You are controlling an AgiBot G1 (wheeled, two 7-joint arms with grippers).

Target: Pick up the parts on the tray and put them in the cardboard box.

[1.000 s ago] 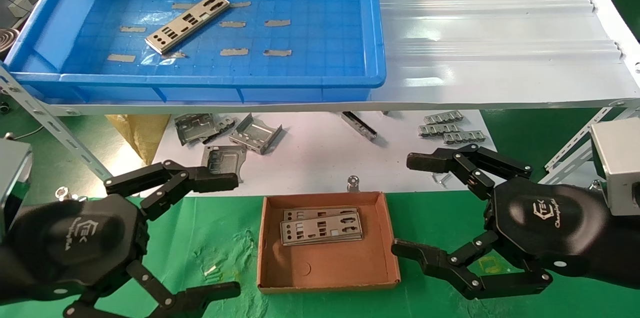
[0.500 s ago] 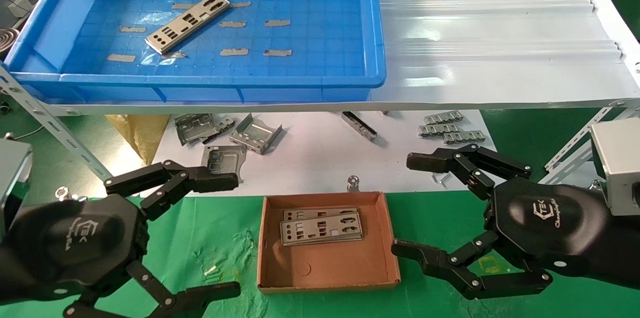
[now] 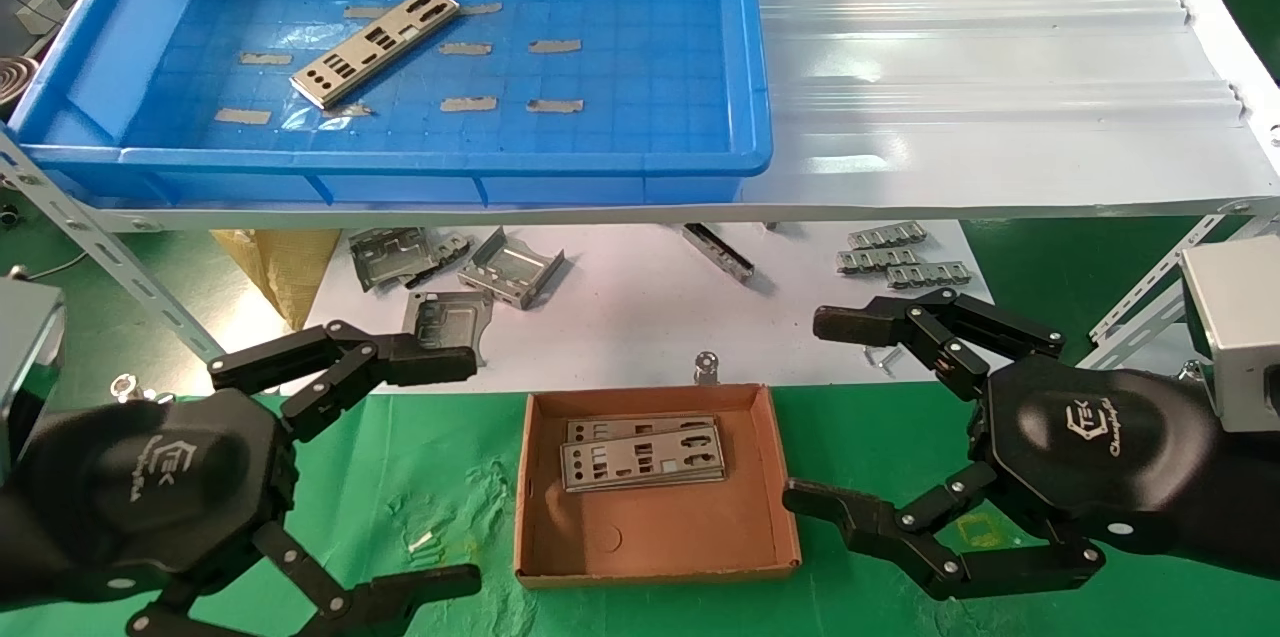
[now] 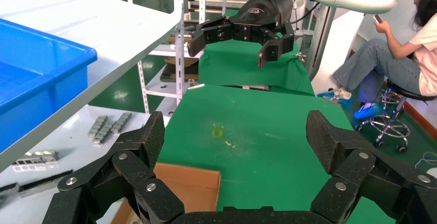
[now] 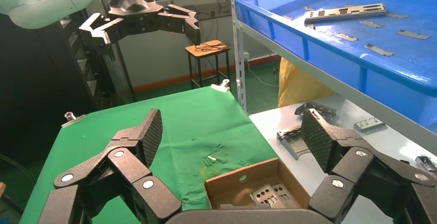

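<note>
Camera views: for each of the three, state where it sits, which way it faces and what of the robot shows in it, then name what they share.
Head view: sits on the head, looks forward and down at the tray, the plate and the cardboard box; shows left gripper and right gripper.
Left wrist view: looks across the green cloth past its own open fingers at the right gripper.
Right wrist view: looks past its own open fingers toward the left gripper, tray and plate.
Shared: the cardboard box shows in all three.

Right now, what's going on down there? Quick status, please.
Left gripper and right gripper open, empty, flanking the cardboard box. One plate left on the tray; plates already boxed. Nothing blocking it.
</note>
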